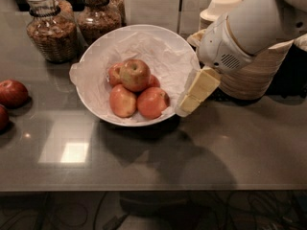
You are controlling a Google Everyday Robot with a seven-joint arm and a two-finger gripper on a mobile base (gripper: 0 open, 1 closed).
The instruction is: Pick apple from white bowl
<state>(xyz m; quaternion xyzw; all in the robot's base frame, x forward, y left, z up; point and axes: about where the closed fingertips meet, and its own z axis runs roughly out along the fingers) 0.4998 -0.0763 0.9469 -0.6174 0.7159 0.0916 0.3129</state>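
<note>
The apple point(135, 74), red with a yellow-green patch and a stem dimple, sits on top of several redder apples point(152, 102) in the white bowl point(100, 48), which is lined with crinkled white paper. My gripper point(194, 95) hangs from the white arm at the right, its cream fingers pointing down-left over the bowl's right rim, to the right of the apples and apart from them. It holds nothing.
Two glass jars point(49, 25) of brown snacks stand behind the bowl at the left. Stacked beige disposable bowls point(249, 73) stand behind the arm at the right. Two dark red apples point(12, 93) lie at the left edge of the dark counter.
</note>
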